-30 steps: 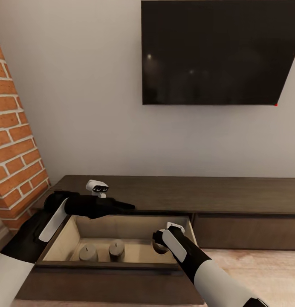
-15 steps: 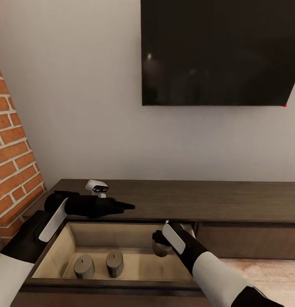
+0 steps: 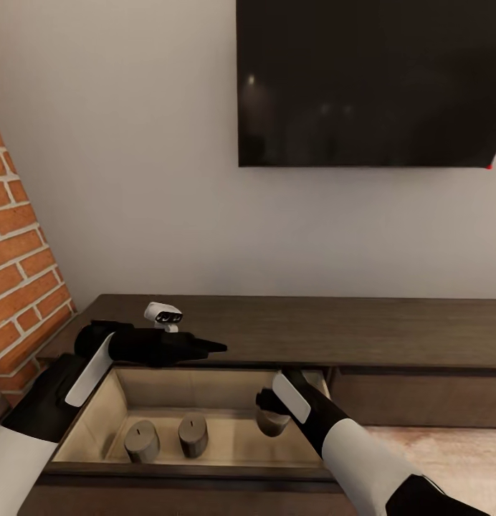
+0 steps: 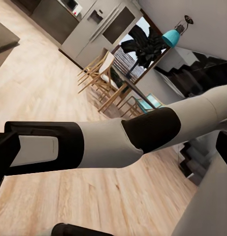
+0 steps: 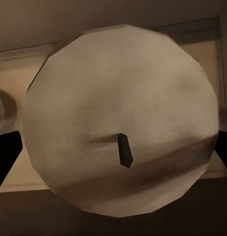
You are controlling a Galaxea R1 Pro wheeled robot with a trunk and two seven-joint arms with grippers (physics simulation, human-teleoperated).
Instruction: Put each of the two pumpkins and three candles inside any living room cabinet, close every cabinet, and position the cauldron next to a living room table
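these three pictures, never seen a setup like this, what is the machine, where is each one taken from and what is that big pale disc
It is a simulated two-armed robot with black-and-white arms. The head view looks down from its head at a long dark brown wooden cabinet under a black wall screen. One cabinet drawer is pulled open, with two short cream candles standing inside.

The other two pictures come from cameras near each gripper. The pale disc is a third candle seen from above, dark wick in the middle, held by the right gripper over the drawer. The left gripper hovers above the cabinet top, holding nothing; its camera sees the right arm and wooden floor.

Open cabinet [image 3: 391, 326] drawer [image 3: 97, 419] — two candles [image 3: 142, 440] [image 3: 193, 434] stand inside.
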